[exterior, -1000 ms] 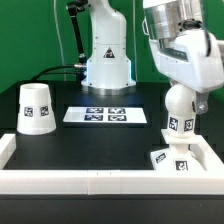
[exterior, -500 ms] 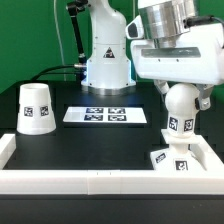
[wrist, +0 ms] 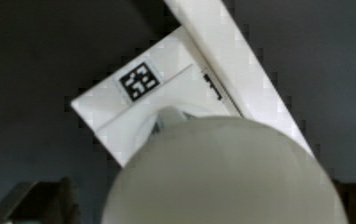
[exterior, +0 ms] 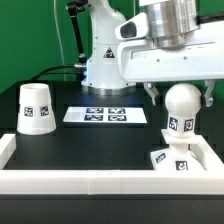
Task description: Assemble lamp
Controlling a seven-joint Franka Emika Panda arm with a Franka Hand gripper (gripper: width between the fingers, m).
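The ball-topped bulb (exterior: 181, 112) stands upright on the flat square base (exterior: 172, 160) at the exterior view's right, by the white wall. My gripper (exterior: 180, 94) hangs right over it, open, with one finger on each side of the ball and a gap to each. In the wrist view the bulb (wrist: 210, 165) fills the space between the dark fingers (wrist: 40, 203), and the base (wrist: 113, 105) with its tag lies behind it. The cone shade (exterior: 36, 107) stands apart at the exterior view's left.
The marker board (exterior: 108, 115) lies flat in the middle of the black table. A low white wall (exterior: 100, 181) runs along the front and both sides. The arm's white pedestal (exterior: 106, 62) and cables stand at the back.
The hand has turned above the bulb, so its fingers now stand on either side of the ball. The bulb, base and shade have not moved.
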